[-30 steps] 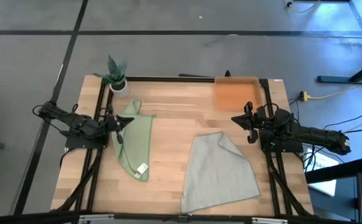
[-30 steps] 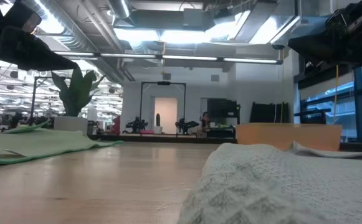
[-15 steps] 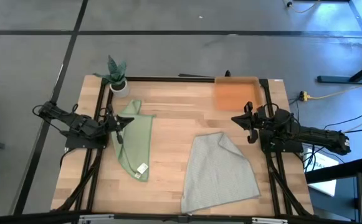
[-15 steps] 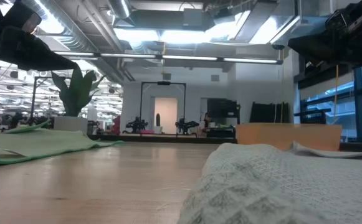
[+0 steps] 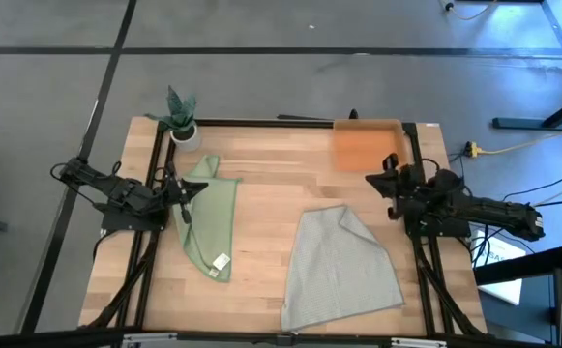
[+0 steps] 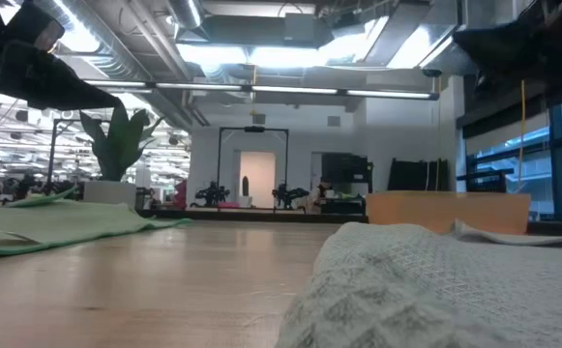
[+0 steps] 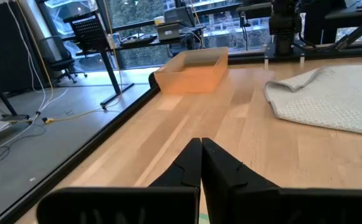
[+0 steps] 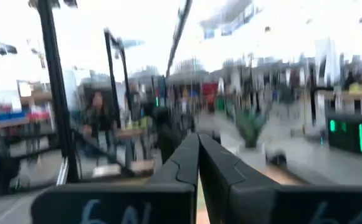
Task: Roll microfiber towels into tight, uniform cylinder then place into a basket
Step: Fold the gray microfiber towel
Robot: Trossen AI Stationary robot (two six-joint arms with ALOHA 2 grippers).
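Presently two towels lie flat on the surface (image 5: 271, 208): one green towel (image 5: 210, 217) left, one grey towel (image 5: 339, 269) right. One orange basket (image 5: 366, 144) occupies the far-right corner. Left gripper (image 5: 192, 189) and right gripper (image 5: 374, 178) both clenched, grasping nothing.

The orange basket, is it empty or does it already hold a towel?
Empty. The high view shows only the basket's bare orange floor; both towels, green and grey, lie unrolled on the table.
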